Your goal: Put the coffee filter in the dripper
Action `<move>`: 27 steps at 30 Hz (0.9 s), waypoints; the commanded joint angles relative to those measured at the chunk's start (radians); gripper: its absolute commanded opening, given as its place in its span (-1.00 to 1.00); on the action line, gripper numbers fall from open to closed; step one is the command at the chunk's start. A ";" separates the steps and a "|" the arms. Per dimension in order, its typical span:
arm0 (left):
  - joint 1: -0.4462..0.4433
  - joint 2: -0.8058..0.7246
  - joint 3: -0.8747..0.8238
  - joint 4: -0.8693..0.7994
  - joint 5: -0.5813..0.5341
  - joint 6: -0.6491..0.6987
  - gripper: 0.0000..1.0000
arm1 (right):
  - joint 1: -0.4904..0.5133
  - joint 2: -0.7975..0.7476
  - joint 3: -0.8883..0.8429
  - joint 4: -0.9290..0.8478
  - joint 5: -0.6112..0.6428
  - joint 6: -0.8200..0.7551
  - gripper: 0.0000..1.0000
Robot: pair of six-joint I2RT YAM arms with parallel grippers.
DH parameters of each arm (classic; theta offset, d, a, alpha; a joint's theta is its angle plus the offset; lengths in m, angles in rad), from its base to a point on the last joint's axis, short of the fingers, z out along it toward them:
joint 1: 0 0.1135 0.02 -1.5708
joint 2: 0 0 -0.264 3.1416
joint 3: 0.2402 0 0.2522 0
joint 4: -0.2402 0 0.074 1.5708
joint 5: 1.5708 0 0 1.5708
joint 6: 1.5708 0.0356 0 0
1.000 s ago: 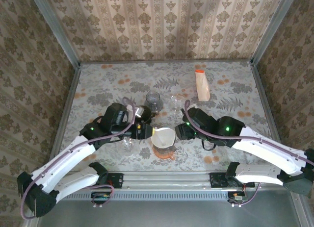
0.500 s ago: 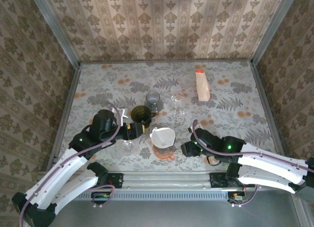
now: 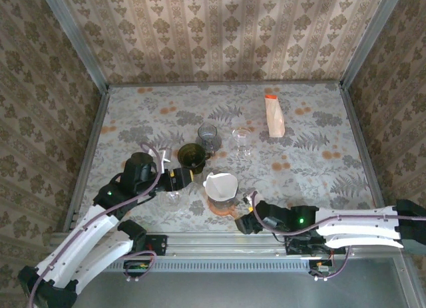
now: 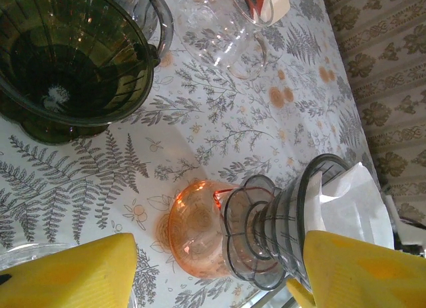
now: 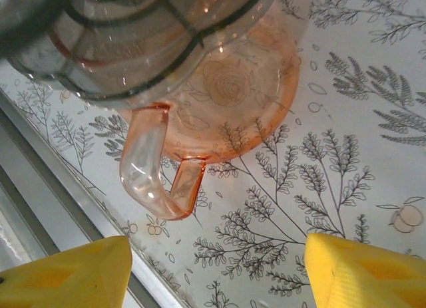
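The white coffee filter (image 3: pixel 219 184) sits inside the clear grey dripper (image 3: pixel 221 196), which stands on a pink glass cup (image 3: pixel 225 211) near the table's front edge. In the left wrist view the filter (image 4: pixel 353 205) shows in the dripper (image 4: pixel 276 231) atop the pink cup (image 4: pixel 193 228). My left gripper (image 3: pixel 188 177) is open and empty just left of the dripper, its yellow fingertips (image 4: pixel 73 275) wide apart. My right gripper (image 3: pixel 243 223) is open and empty, low at the front right of the cup. Its view shows the cup's handle (image 5: pixel 156 178) and the dripper's base (image 5: pixel 133 48).
A dark green glass dripper (image 3: pixel 192 156), a smoky glass (image 3: pixel 209 136) and a clear glass (image 3: pixel 241 140) stand behind the cup. A bag with an orange top (image 3: pixel 274 116) lies at the back right. A small clear glass (image 3: pixel 173 196) sits under my left arm. The metal front rail (image 3: pixel 226 240) runs close by.
Both arms have pulled away from the dripper: the right one back and down toward the front rail, the left one to the left. The filter stays in the dripper.
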 commanded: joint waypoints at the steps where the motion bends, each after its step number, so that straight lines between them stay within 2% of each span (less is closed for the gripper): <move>1: 0.009 -0.014 -0.019 0.016 0.013 0.003 0.37 | 0.035 0.045 -0.017 0.151 0.066 -0.034 0.43; 8: 0.012 -0.027 -0.041 0.018 0.028 -0.007 0.37 | 0.065 0.135 -0.022 0.249 0.121 -0.077 0.44; 14: 0.013 -0.045 -0.049 0.004 0.028 -0.011 0.37 | 0.066 0.204 -0.010 0.291 0.178 -0.106 0.35; 21: 0.013 -0.055 -0.058 0.005 0.027 -0.019 0.36 | 0.073 0.207 -0.028 0.316 0.241 -0.109 0.19; 27: 0.015 -0.053 -0.061 0.008 0.022 -0.021 0.36 | 0.080 0.202 -0.034 0.325 0.258 -0.114 -0.08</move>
